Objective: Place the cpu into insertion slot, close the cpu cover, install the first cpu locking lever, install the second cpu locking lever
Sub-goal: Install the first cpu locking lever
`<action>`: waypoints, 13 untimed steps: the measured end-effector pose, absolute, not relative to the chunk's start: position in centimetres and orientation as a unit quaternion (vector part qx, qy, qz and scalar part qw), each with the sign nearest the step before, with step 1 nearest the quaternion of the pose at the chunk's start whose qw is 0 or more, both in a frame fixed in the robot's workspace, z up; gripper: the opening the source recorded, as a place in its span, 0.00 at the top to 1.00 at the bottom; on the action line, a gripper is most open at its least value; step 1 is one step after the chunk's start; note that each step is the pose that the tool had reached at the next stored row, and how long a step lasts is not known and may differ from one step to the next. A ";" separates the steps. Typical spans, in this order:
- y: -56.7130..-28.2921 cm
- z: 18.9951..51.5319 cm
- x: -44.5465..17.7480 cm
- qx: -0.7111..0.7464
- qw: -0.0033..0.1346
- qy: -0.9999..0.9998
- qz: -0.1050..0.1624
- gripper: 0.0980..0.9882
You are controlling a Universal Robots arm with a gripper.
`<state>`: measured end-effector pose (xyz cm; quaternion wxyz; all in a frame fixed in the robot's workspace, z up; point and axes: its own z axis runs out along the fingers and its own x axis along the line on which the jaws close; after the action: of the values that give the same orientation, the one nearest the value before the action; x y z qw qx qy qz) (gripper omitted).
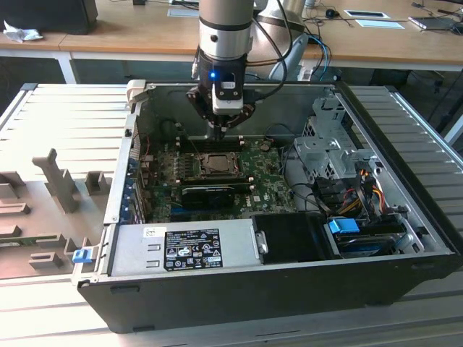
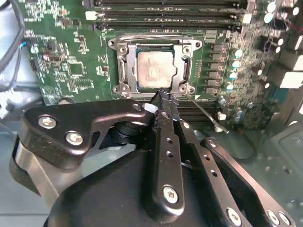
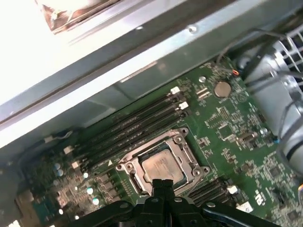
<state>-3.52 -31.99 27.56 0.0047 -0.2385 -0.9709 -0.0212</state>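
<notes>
- The end effector (image 3: 163,185) hangs over the green motherboard (image 3: 227,127). Its two dark fingers are pressed together at the tip, with nothing between them that I can make out.
- That tip hangs in the air above the cpu (image 3: 160,165); it doesn't touch.
- The dull silver cpu lies flat in the insertion slot (image 3: 124,166), and the cpu cover (image 3: 183,150) is down around it, framing the chip.
- Long black memory slots (image 3: 137,125) run just beside the socket.
- A round coin battery (image 3: 222,88) sits well apart from the socket, near grey cables (image 3: 265,71).
- A pale metal case wall (image 3: 142,52) runs beyond the memory slots.
</notes>
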 end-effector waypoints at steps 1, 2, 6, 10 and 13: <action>-32.0 27.6 -3.5 -0.230 0.005 -0.973 -0.021 0.99; -32.0 27.6 -3.5 -0.219 0.005 -0.976 -0.021 0.99; -32.0 27.6 -3.5 -0.183 0.006 -0.983 -0.021 0.99; -32.0 27.6 -3.5 -0.151 0.007 -0.988 -0.021 0.99; -32.0 27.6 -3.5 -0.124 0.007 -0.992 -0.020 0.99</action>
<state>-3.52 -31.99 27.56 0.0071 -0.1240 -0.9920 -0.0205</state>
